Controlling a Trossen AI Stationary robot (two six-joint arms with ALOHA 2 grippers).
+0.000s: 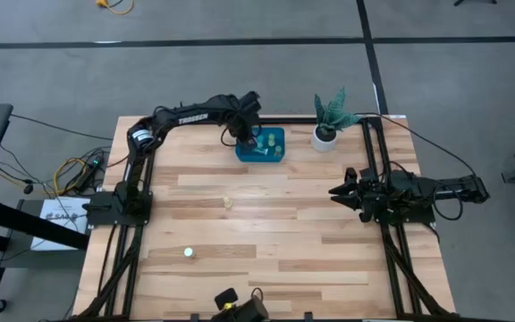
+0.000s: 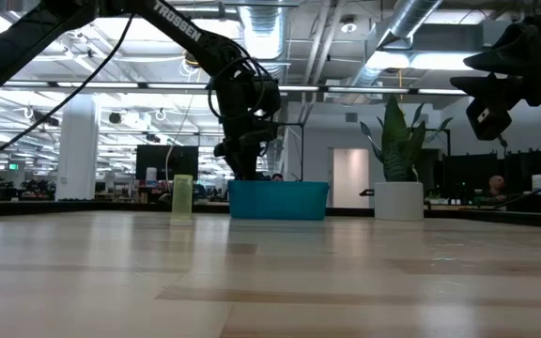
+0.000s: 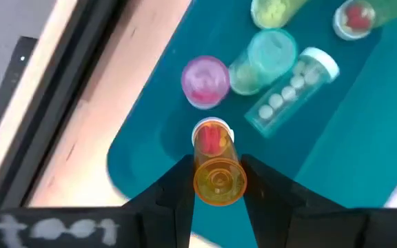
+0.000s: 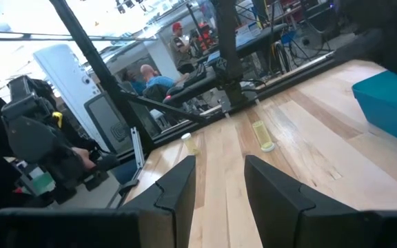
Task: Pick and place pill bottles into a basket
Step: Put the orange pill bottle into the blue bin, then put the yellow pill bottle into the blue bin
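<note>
In the upper middle of the high view, the left gripper (image 1: pixel 250 136) hangs over the left end of the teal-blue basket (image 1: pixel 275 154), its fingers clamped on an orange pill bottle (image 3: pixel 217 169) held above the basket floor. Inside the basket lie a pink-capped bottle (image 3: pixel 205 80), a teal-capped bottle (image 3: pixel 262 60) and a clear bottle of white pills (image 3: pixel 291 89), close together. On the wooden worktop (image 1: pixel 275 259), a pale yellow bottle (image 1: pixel 227 202) stands left of centre and a whitish bottle (image 1: pixel 187 252) sits lower left. The right gripper (image 1: pixel 340 191) waits at mid-right, fingers apart. A potted plant (image 1: pixel 329 121) stands just right of the basket.
</note>
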